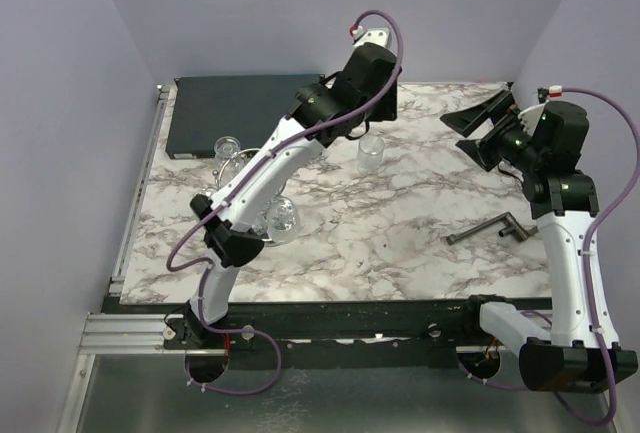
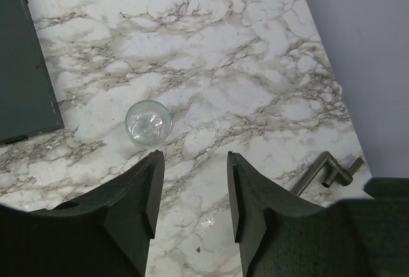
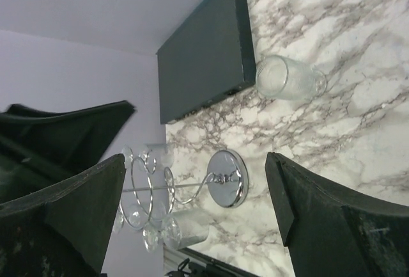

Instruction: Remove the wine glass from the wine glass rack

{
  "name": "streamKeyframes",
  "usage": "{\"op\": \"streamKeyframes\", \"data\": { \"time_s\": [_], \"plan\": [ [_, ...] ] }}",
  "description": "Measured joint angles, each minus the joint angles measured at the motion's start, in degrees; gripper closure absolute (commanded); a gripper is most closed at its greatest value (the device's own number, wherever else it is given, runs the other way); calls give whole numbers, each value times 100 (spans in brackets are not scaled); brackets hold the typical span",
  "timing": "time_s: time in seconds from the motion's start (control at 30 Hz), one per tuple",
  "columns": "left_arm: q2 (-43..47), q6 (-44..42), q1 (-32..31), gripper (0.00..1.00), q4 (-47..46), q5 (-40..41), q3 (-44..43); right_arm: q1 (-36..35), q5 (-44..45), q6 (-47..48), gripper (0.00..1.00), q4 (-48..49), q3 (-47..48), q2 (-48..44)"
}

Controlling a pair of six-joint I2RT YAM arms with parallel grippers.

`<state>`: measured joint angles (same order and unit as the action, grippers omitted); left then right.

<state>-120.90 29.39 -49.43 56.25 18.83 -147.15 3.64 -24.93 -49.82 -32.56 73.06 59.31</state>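
The chrome wire wine glass rack (image 1: 238, 178) stands at the table's left, partly hidden by my left arm. In the right wrist view its disc base (image 3: 227, 178) and looped arms show, with clear glasses hanging on it (image 3: 192, 226). Another clear glass (image 1: 371, 153) stands alone on the marble, away from the rack; it also shows in the left wrist view (image 2: 148, 121) and the right wrist view (image 3: 287, 79). My left gripper (image 2: 192, 162) is open and empty above the table, well away from that glass. My right gripper (image 3: 195, 162) is open and empty, facing the rack from the far right (image 1: 468, 131).
A dark flat box (image 1: 250, 113) lies at the back left. A dark grey T-shaped metal bar (image 1: 495, 228) lies at the right, near my right arm. Purple walls close in the back and both sides.
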Motion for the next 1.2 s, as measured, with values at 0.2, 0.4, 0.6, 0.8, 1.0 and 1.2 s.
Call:
{"op": "streamKeyframes", "data": {
  "time_s": [0.2,0.4,0.6,0.8,1.0,1.2],
  "plan": [
    [1005,-9,-9,48,-131,42,542,-501,-232,-81,3,177,-529,-37],
    [1971,-11,-9,47,-286,232,1228,-2286,-87,-387,9,603,-758,240],
    [2933,-13,-9,46,-391,474,2048,-3558,262,-811,15,986,-933,507],
    [3663,-9,-9,46,-564,614,2658,-4800,542,-1202,24,1561,-938,1078],
    [4013,9,-9,45,-669,660,3016,-5311,605,-1528,32,1998,-960,1777],
    [4100,15,-9,45,-693,675,3206,-5357,658,-1812,41,2389,-1001,1952]
  ]
}}
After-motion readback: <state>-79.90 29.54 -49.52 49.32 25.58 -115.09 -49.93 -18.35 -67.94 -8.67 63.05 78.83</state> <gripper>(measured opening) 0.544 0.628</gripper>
